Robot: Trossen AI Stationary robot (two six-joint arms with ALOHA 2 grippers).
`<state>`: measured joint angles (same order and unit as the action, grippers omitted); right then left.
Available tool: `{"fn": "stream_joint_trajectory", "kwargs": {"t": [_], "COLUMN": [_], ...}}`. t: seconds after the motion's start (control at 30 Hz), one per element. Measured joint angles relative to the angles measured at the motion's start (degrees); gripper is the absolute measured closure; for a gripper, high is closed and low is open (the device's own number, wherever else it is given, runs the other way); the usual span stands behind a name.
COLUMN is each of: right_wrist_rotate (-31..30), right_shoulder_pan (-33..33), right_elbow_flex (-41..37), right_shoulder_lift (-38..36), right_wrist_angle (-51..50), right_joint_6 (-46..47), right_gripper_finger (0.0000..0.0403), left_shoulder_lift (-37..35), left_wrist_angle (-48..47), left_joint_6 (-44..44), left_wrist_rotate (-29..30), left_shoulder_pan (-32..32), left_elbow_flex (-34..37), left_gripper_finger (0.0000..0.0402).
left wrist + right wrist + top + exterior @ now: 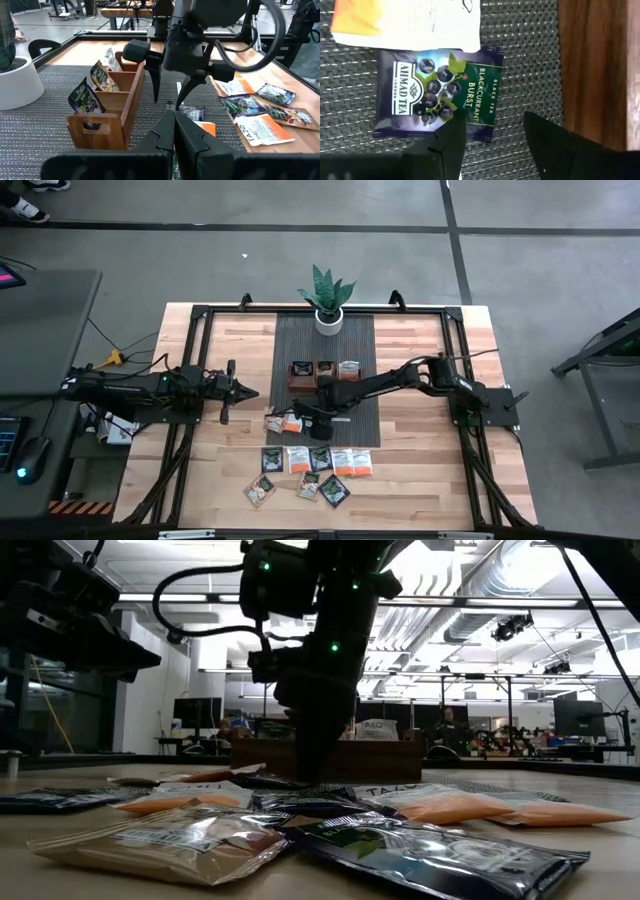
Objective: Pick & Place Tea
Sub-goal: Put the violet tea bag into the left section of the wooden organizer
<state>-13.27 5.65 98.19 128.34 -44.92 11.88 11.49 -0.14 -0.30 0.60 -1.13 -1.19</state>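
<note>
I have the right gripper (492,137) part open and empty, poised over the blackcurrant tea packet (437,92) lying flat on the dark mat (530,60), centre of the high view. I'd straddle one edge squarely, then pinch. Left gripper (240,391) sits shut, mid-left over the desk (420,360), holding nothing.

A dark purple-black tea packet (437,94) printed with berries, green leaves and white lettering is shown on a grey woven mat (520,60); orange-and-white packets (351,462) are seen on the pale wooden bench (420,480); the tray (117,107) is brown
</note>
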Motion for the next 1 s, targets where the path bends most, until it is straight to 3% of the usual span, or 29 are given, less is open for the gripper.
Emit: {"fn": "stream_joint_trajectory", "kwargs": {"t": [0.57,1.0], "right_wrist_rotate": [2.4,7.6], "right_shoulder_pan": [-0.2,-1.2], "right_elbow_flex": [0.2,0.2], "right_shoulder_lift": [2.6,4.0], "right_wrist_angle": [1.0,1.0], "right_joint_6": [0.6,2.9], "right_gripper_finger": [0.021,0.021], "left_shoulder_lift": [0.0,0.0], "left_wrist_angle": [0.0,0.0], "left_joint_6": [0.0,0.0], "left_wrist_rotate": [0.0,0.0], "left_shoulder_pan": [0.0,0.0], "left_elbow_flex": [0.0,0.0], "left_gripper_finger": [0.0401,0.0401]}}
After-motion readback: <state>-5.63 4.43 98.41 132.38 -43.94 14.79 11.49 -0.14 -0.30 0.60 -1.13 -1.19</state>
